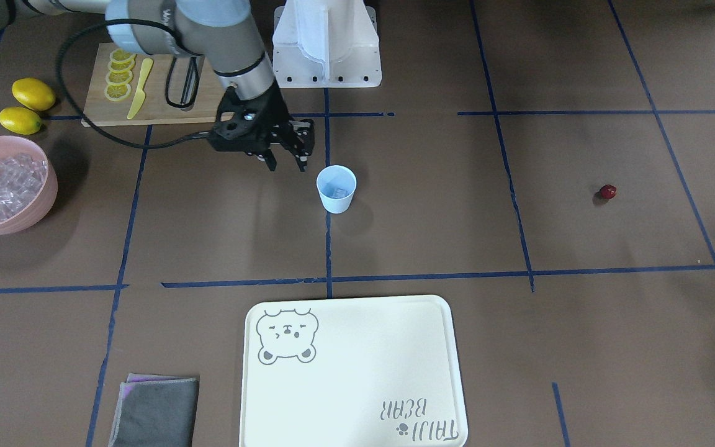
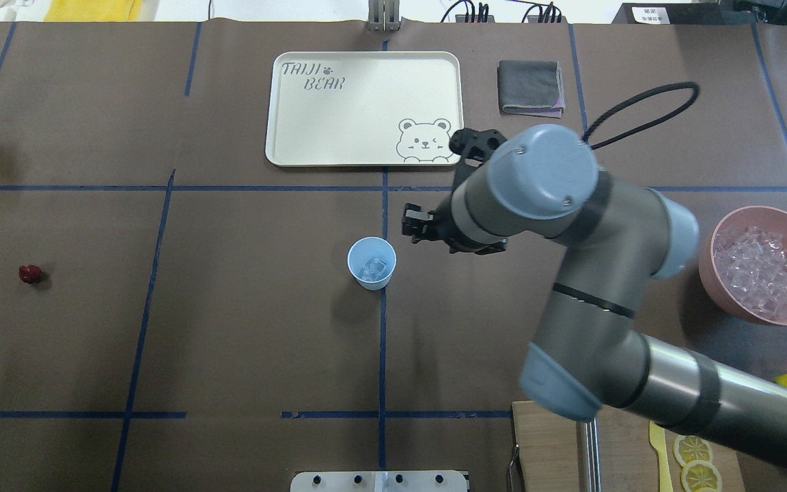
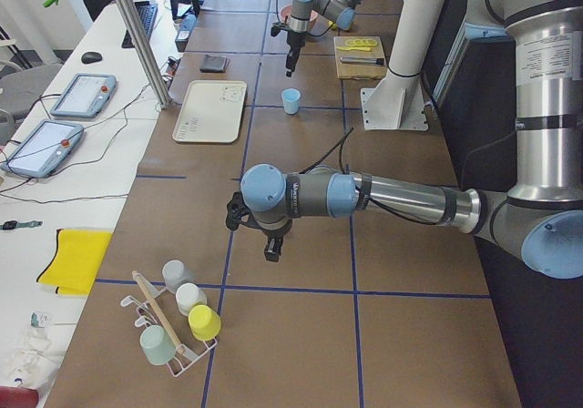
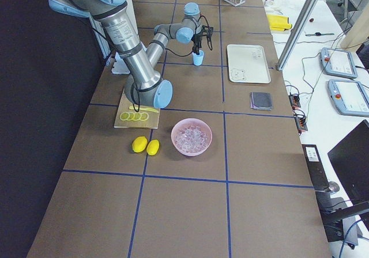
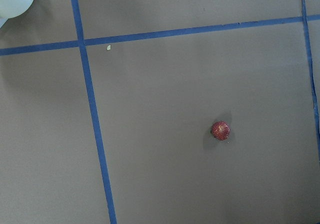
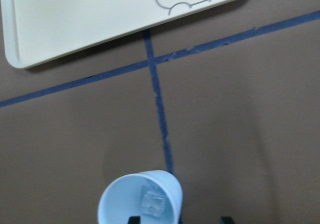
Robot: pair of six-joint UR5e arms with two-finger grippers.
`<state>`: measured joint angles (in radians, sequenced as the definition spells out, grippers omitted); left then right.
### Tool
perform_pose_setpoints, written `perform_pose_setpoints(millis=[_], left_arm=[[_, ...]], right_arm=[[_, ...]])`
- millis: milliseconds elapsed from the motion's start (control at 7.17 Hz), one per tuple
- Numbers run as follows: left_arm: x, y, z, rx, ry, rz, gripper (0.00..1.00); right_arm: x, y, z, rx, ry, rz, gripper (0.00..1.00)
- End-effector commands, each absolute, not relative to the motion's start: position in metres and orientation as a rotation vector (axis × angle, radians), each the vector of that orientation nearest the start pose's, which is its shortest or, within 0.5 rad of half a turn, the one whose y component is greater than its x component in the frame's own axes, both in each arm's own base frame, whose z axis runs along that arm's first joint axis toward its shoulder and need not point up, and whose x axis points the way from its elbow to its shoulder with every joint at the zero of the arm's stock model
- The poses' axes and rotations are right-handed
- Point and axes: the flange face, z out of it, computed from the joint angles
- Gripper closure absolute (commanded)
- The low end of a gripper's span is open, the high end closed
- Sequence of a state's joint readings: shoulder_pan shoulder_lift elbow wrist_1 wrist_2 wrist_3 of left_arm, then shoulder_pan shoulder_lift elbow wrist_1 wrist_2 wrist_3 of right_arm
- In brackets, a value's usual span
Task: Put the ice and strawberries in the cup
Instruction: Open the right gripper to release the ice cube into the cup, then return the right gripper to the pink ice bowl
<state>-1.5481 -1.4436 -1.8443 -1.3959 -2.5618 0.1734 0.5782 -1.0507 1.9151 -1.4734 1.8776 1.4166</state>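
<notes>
Beside our right gripper (image 1: 286,162), the cup (image 1: 336,189) stands upright with ice (image 6: 152,203) in it.
Our right gripper hangs just beside the cup's rim, its fingers spread and holding nothing. The bowl (image 1: 47,198) with more ice sits well off to its far side. The strawberry (image 5: 220,130) lies on the table, far from this gripper and apart from our left gripper (image 3: 273,247). We cannot tell whether the left one is spread or clenched.
</notes>
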Motion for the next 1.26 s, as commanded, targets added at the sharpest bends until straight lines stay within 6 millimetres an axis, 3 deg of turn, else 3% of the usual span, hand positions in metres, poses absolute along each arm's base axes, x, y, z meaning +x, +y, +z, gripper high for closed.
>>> perform_pose_setpoints(millis=[0,139,558,837,1116], left_arm=[[-0.04,-0.433,0.584,0.048,0.991,0.166,0.0],[-0.04,-0.433,0.585,0.046,0.991,0.165,0.0],[-0.041,-0.432,0.584,0.05,0.993,0.165,0.0],[-0.04,-0.432,0.584,0.049,0.993,0.166,0.0],[-0.04,-0.432,0.583,0.051,0.993,0.167,0.0]], right_arm=[[-0.337,-0.415,0.278,0.076,-0.942,0.173,0.04],[-0.303,-0.408,0.311,0.121,-0.888,0.091,0.04],[-0.189,-0.417,0.426,0.214,-0.698,-0.206,0.01],[-0.154,-0.428,0.479,0.192,-0.663,-0.316,0.01],[-0.154,-0.436,0.492,0.19,-0.648,-0.358,0.01]])
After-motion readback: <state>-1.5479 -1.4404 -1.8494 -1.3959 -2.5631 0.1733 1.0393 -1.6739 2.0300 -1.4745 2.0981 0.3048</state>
